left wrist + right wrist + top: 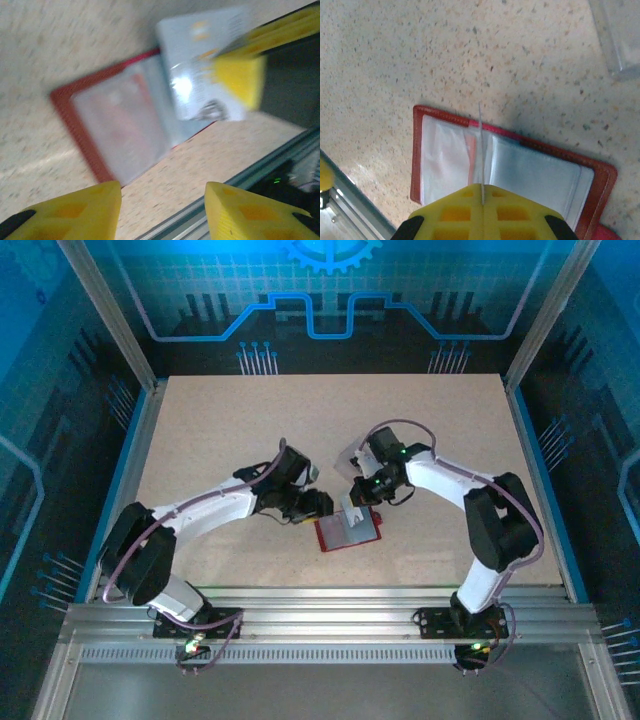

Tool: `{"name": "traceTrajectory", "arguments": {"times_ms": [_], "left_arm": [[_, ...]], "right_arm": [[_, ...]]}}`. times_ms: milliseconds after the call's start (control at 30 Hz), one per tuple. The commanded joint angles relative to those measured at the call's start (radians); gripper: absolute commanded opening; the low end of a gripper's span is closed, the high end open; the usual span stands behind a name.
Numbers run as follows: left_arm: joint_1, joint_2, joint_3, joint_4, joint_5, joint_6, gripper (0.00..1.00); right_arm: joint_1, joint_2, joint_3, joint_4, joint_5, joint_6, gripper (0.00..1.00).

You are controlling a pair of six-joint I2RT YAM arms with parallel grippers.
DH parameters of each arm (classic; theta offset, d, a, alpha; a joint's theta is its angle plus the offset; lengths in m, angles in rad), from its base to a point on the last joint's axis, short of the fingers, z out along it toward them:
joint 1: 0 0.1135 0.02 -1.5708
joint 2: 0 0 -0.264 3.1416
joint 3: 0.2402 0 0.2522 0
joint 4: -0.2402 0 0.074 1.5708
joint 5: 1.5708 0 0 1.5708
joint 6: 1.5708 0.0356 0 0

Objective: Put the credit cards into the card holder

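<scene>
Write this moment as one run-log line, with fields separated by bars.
right gripper: shut on card | card: edge-on over open card holder | left gripper: open, beside it

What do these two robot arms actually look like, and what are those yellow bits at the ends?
Both the left arm and right arm have white tubular links between bulky black joints, with a thin purplish cable looped alongside. The left gripper and right gripper have blocky yellow fingers with recessed squares.
</scene>
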Motion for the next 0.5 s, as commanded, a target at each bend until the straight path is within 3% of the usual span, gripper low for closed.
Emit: {"name": "traceTrajectory", "arguments": {"times_ms": [0, 467], "left_arm": [[-0.028, -0.007, -0.034, -0.083, -0.064, 0.012, 0.52], [-0.036, 0.099, -0.031, -0.040, -0.090, 0.001, 0.56]], "right_arm": [[0.045, -0.042, -0.053, -0.022, 0.047, 0.030, 0.00], [0.128, -0.075, -0.157, 0.149, 0.076, 0.254, 0.00]]}}
